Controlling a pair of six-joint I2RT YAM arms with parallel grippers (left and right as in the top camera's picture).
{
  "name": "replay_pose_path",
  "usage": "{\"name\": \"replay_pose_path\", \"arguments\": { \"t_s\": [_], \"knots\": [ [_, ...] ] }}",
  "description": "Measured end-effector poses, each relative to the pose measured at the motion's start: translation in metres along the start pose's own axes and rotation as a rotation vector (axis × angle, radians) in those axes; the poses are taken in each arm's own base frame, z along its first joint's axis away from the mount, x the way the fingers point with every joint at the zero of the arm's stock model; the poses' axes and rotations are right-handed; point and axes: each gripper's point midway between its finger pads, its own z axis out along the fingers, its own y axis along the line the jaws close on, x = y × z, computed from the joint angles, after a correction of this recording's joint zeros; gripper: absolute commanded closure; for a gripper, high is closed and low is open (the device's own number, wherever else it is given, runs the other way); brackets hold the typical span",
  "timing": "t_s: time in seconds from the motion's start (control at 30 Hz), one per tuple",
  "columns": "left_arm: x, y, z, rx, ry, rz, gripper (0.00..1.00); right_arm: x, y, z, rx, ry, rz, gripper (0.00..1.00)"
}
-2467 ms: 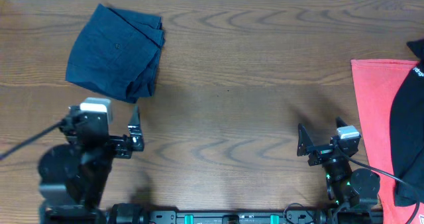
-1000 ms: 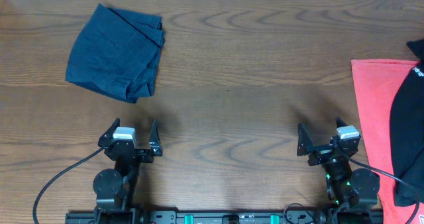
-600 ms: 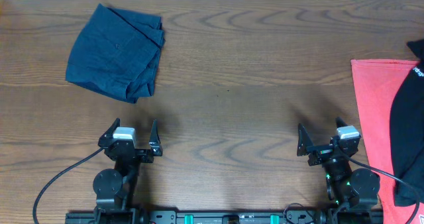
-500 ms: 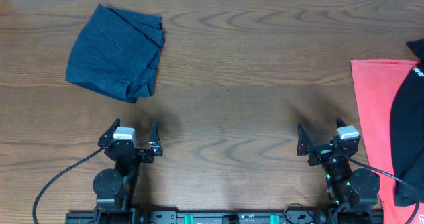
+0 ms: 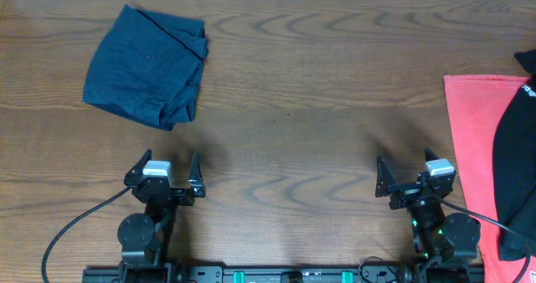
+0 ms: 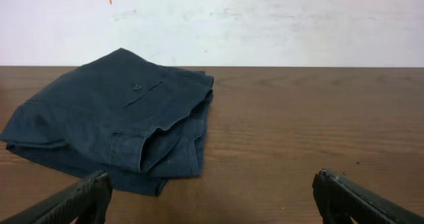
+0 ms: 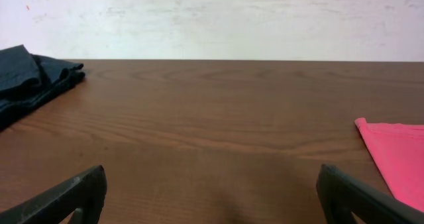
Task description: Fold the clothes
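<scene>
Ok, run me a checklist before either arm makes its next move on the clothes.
1. Left tool open and holding nothing: ok.
2. Right tool open and holding nothing: ok.
3. Navy garment folded and lying apart from both tools: ok.
4. Table bare between the two tools: ok.
5. Next piece lies on its own: not ok. The black garment overlaps the red cloth at the right edge.
6. Full outline of those two pieces: cannot tell. The overhead view cuts them off.
</scene>
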Motion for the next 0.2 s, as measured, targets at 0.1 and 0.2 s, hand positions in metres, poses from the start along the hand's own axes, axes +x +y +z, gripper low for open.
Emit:
{"name": "replay_pose_path", "arguments": {
  "t_s": [0.1, 0.2],
  "knots": [
    [0.0000, 0.0000, 0.0000, 0.000, 0.000, 0.000, 0.02, 0.0000, 0.0000, 0.0000, 0.000, 0.000, 0.000, 0.01],
    [0.0000, 0.0000, 0.0000, 0.000, 0.000, 0.000, 0.02, 0.0000, 0.0000, 0.0000, 0.000, 0.000, 0.000, 0.01]
  ]
}}
